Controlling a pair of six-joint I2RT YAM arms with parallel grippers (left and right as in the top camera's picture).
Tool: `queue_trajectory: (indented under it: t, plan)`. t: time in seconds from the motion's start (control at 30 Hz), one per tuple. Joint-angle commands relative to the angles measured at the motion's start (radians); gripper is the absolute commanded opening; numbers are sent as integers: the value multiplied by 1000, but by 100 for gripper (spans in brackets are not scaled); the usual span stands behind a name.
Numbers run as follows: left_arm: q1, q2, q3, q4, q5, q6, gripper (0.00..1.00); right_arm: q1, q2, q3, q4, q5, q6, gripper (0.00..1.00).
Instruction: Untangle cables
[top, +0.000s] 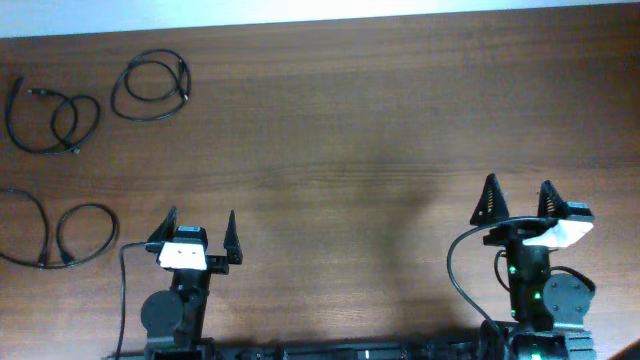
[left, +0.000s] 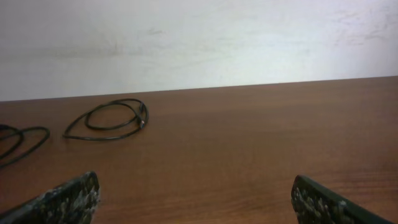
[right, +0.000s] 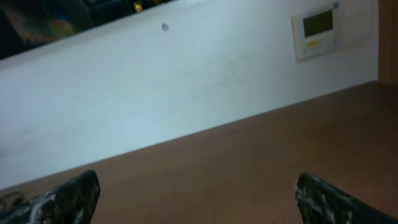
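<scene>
Three black cables lie apart on the left of the wooden table (top: 350, 140). One coiled cable (top: 151, 85) is at the back; it also shows in the left wrist view (left: 111, 119). A looped cable (top: 52, 118) lies at the far left, its edge showing in the left wrist view (left: 18, 142). A third cable (top: 62, 235) lies at the left front. My left gripper (top: 199, 228) is open and empty near the front edge, right of the third cable; its fingertips show wide apart (left: 196, 199). My right gripper (top: 519, 198) is open and empty at the front right (right: 198, 196).
A white wall runs behind the table's far edge (left: 199, 43). A wall panel with a small screen (right: 318, 31) shows in the right wrist view. Each arm's own black cable hangs by its base (top: 455, 265).
</scene>
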Motion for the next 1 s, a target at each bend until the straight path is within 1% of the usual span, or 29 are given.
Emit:
queue_trajectory:
  t: [0.0, 0.1, 0.2, 0.33, 0.37, 0.4, 0.5, 0.97]
  plan:
    - [-4, -5, -6, 0, 7, 16, 99, -4, -45, -81, 11, 3, -11, 98]
    - [-4, -5, -6, 0, 7, 16, 99, -4, -108, -139, 3, 25, -11, 98]
    - [-4, -5, -6, 0, 7, 16, 98, 8, -107, -151, -91, 69, -15, 98]
    - [-4, -5, -6, 0, 7, 16, 99, 17, -107, -151, -90, 39, -204, 98]
    - [-4, -5, -6, 0, 7, 16, 99, 29, -107, -151, -90, 40, -270, 98]
    - [-4, -5, -6, 0, 7, 16, 99, 37, -107, -151, -90, 40, -296, 98]
    - [-4, -5, -6, 0, 7, 16, 99, 38, -107, -151, -91, 40, -267, 98]
    - [-4, -5, -6, 0, 7, 16, 99, 31, -107, -151, -87, 40, -269, 98]
